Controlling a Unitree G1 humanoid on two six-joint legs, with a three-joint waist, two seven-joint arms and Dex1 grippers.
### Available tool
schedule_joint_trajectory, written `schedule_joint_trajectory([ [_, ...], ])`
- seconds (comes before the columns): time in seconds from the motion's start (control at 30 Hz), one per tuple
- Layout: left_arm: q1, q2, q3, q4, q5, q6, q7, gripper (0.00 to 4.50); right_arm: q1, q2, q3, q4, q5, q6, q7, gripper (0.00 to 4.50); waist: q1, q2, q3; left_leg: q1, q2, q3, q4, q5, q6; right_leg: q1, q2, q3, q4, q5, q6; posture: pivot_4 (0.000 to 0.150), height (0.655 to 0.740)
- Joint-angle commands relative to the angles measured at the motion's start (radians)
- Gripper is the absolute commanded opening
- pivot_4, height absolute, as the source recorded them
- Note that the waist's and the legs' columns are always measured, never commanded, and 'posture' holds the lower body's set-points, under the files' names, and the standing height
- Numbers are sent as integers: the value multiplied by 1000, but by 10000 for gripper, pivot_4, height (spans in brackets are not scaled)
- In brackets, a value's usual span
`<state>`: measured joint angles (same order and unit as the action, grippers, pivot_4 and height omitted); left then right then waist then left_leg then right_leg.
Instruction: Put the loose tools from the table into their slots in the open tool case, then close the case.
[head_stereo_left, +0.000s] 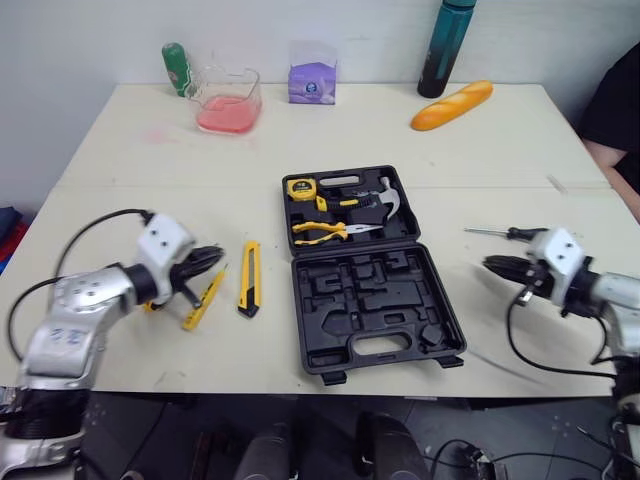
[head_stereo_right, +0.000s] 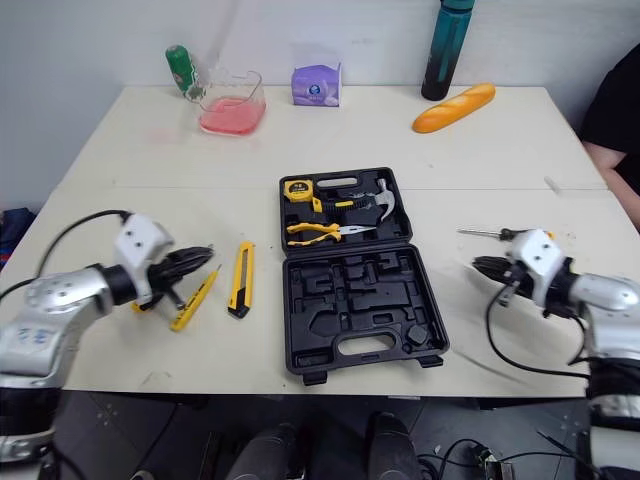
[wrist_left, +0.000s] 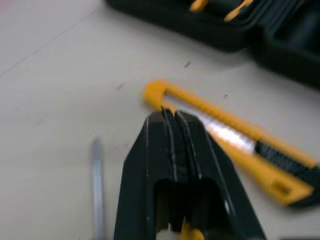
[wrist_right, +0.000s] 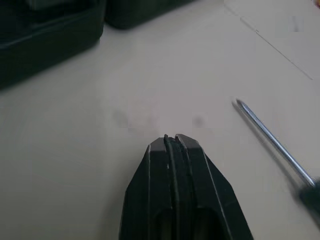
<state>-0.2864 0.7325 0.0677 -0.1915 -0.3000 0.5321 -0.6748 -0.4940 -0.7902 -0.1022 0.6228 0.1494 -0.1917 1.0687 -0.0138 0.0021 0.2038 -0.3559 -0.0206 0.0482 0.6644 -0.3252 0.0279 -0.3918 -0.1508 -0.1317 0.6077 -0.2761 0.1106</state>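
My left gripper, its fingers pressed together, reaches out over the pale table with its tips pointing to three o'clock. A yellow screwdriver lies loose just beside it at six o'clock. A yellow knife lies near at four o'clock, its length running from twelve to six.

Further on at three o'clock, between my two grippers, the black case lies open and flat. Its far half holds a tape measure, a hammer and pliers, while its near half shows bare moulded slots.

My right gripper, fingers also squeezed tight, points to nine o'clock at the case and stands apart from it. A black screwdriver rests on the table near it at twelve o'clock, not touching, with its shaft aimed at nine.

Along the far edge of the table stand a green bottle, a pink tub, a purple box and a dark bottle, with a loaf beside the last. A person's arm shows at two o'clock
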Motion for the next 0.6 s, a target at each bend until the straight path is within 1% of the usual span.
schedule_joint_trajectory([
  [0.03,-39,-27,-62,-11,41,23,18,493,-64,17,29,8,-46,22,-57,0,5,0,0,0,1,0,0,0,0,-1,1,0,0,0,0,1500,7349],
  [0.1,-72,-64,-85,4,41,61,37,493,-93,34,55,18,-70,18,-70,0,11,0,0,-2,1,0,0,0,0,-1,2,0,-1,0,0,1500,7349],
  [0.2,-101,-93,-124,8,49,94,33,493,-129,59,78,35,-93,19,-92,0,14,0,0,-3,2,0,2,0,0,-1,2,0,-1,0,-1,1500,7349],
  [0.3,-139,-125,-191,48,86,115,36,493,-195,102,116,82,-136,20,-136,0,14,0,0,-3,1,0,3,0,0,-1,2,0,-1,0,-1,1500,7349],
  [0.43,-190,-155,-215,104,109,142,49,493,-240,128,149,97,-163,35,-143,0,13,0,0,-3,1,0,2,0,0,-1,2,0,-1,0,-1,1500,7349],
  [0.6,-226,-190,-240,136,119,151,39,493,-253,149,159,68,-151,57,-122,0,13,0,0,-3,1,0,3,0,0,-1,2,-1,-1,0,-1,1500,7349],
])
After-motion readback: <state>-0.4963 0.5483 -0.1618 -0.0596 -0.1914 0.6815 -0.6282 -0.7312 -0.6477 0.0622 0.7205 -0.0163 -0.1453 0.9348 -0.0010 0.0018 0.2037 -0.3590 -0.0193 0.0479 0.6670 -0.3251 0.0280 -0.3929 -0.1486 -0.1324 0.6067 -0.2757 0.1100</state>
